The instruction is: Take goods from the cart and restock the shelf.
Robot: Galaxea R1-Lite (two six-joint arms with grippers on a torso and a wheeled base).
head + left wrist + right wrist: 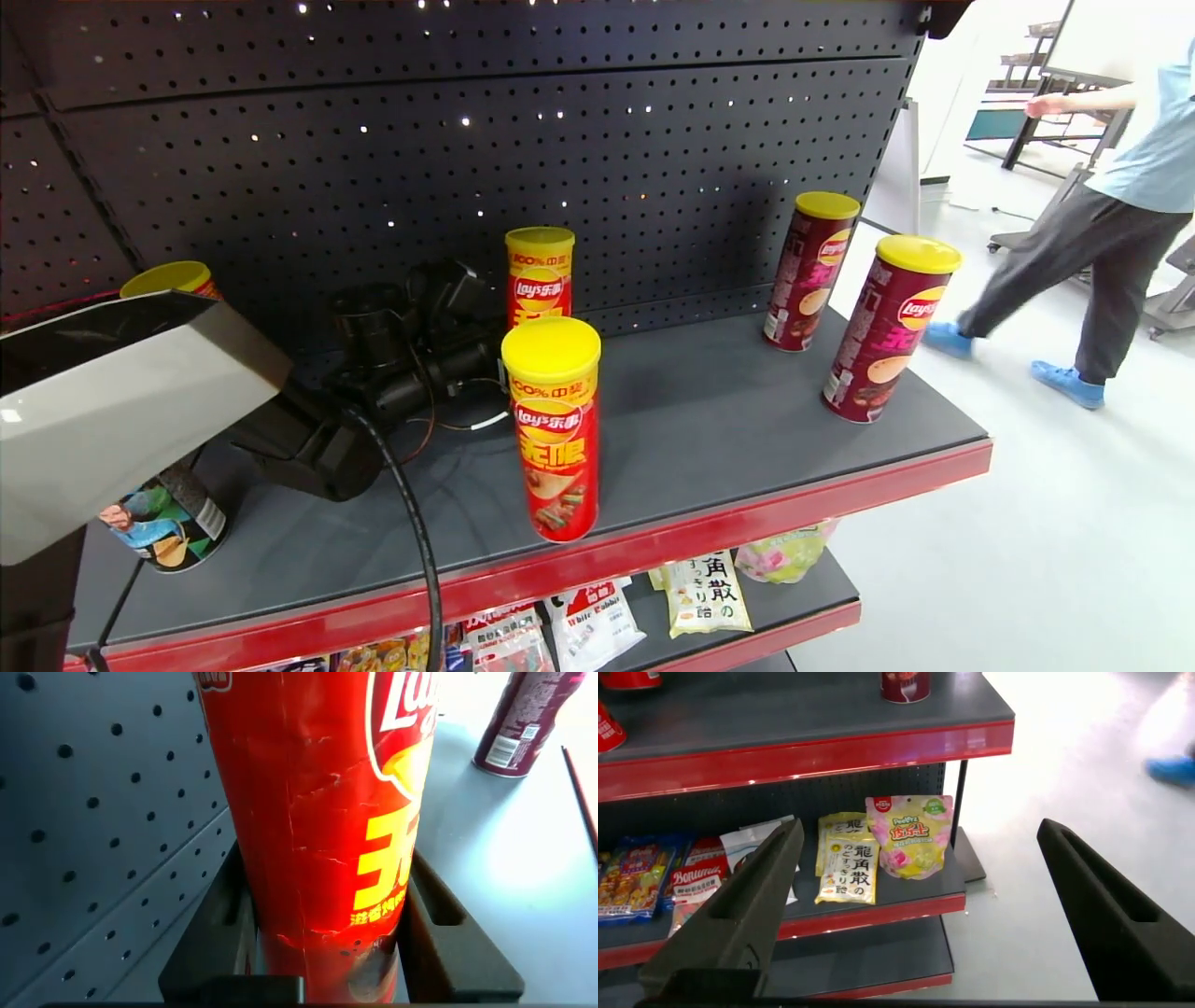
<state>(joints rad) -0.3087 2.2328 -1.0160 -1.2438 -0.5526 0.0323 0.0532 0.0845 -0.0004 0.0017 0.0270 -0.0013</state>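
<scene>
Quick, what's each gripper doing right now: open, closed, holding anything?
Left gripper: closed on the red chip can.
Right gripper: open, holding nothing.

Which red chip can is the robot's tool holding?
The back red can, right by the pegboard wall. The left tool grips its sides, while the front red can stands free near the shelf edge.

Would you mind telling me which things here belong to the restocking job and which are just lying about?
Job: rear red can, held in the left gripper; front red can; rear maroon can; front maroon can; half-hidden can at left; top shelf.
Lying about: snack bags on the lower shelf.
</scene>
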